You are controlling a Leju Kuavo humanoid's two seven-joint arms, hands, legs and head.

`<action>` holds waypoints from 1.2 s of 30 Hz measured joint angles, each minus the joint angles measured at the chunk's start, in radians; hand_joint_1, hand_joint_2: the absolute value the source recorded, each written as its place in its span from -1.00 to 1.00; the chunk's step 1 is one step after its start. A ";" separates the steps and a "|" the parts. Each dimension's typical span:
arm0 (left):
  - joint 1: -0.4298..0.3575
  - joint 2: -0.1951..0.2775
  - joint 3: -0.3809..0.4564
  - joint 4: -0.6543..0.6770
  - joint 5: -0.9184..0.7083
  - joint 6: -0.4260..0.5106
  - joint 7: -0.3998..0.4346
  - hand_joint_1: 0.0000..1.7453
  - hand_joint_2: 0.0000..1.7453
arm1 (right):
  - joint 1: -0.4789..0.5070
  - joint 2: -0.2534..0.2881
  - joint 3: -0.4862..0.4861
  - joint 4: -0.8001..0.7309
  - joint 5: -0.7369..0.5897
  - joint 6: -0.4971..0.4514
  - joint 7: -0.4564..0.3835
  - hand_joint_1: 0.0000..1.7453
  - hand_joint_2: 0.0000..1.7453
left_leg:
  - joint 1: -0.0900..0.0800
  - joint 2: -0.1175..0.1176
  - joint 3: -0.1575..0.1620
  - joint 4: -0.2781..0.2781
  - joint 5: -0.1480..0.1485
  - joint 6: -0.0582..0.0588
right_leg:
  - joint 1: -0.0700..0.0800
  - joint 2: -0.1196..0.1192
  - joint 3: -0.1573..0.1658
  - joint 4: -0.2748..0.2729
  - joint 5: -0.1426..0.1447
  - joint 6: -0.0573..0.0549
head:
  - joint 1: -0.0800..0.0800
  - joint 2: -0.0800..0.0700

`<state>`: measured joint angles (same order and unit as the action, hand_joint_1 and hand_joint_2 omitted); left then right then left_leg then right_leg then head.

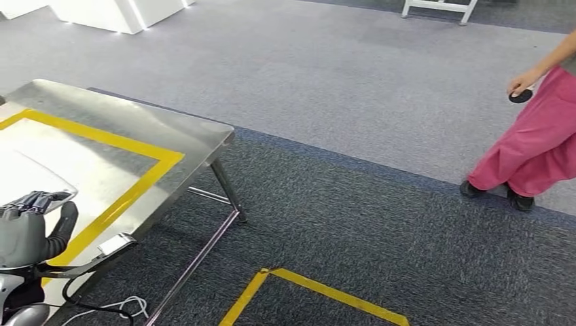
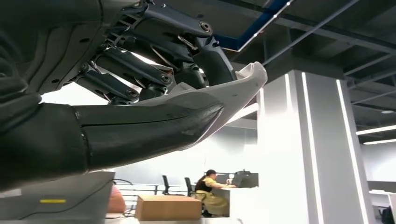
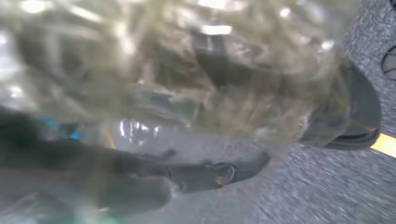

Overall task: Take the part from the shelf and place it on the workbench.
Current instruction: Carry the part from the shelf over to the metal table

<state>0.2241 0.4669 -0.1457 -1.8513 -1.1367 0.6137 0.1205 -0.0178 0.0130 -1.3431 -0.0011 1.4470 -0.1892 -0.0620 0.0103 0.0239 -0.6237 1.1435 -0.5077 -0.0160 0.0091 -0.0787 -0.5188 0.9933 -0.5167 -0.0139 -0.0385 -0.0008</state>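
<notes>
While the head view is taken as a clock face, the steel workbench point(image 1: 136, 129) lies at nine o'clock, its top marked with a yellow tape border point(image 1: 115, 141) and its thin legs standing on dark carpet. At three o'clock a person in wide pink trousers point(image 1: 536, 146) stands on the grey floor, well apart from the bench, with a small dark round object point(image 1: 521, 96) in one hand. A yellow taped corner point(image 1: 306, 286) marks the floor at six o'clock, and the foot of a white frame point(image 1: 440, 8) shows at one o'clock. Nothing stands between the bench and the part point(image 1: 34, 180), a pale, smooth-edged piece over the bench's near side at eight o'clock. Its long axis runs out from the palm past the fingertips, toward about eleven o'clock, and in the left wrist view it tapers to a blunt white tip. The left hand point(image 1: 27, 224) is clamped on it: the thick thumb point(image 2: 140, 130) presses beneath and the dark fingers point(image 2: 140, 70) curl over the top. In the right wrist view the right hand point(image 3: 116, 182) is a blur behind crinkled clear film point(image 3: 187, 60); whether its fingers point(image 3: 205, 173) are closed or apart cannot be told.
</notes>
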 joint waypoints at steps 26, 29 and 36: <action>-0.014 -0.003 -0.020 0.002 -0.017 0.000 0.003 1.00 1.00 | -0.005 -0.001 0.019 0.000 0.015 -0.006 -0.010 -1.00 -1.00 | 0.003 -0.033 -0.070 0.091 -0.066 -0.017 | -0.015 0.069 -0.003 0.005 -0.004 0.007 | -0.004 0.000; -0.011 -0.004 -0.020 0.004 -0.017 0.000 0.005 1.00 1.00 | -0.004 -0.001 0.019 0.000 0.015 -0.006 -0.010 -1.00 -1.00 | 0.002 -0.027 -0.068 0.101 -0.038 -0.011 | -0.007 0.023 0.000 0.005 -0.009 0.003 | -0.004 0.000; -0.015 -0.002 -0.020 0.005 -0.018 -0.001 0.005 1.00 1.00 | -0.017 -0.002 0.019 0.000 0.011 -0.006 -0.010 -1.00 -1.00 | -0.022 0.027 0.050 -0.133 0.037 0.033 | 0.008 -0.054 0.016 0.005 -0.028 0.022 | -0.003 0.000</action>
<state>0.2094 0.4647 -0.1655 -1.8467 -1.1543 0.6130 0.1258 -0.0346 0.0114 -1.3236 -0.0012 1.4578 -0.1947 -0.0715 -0.0115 0.0512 -0.5736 1.0104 -0.4709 0.0171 0.0168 -0.1322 -0.5026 0.9978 -0.5443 0.0083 -0.0414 -0.0008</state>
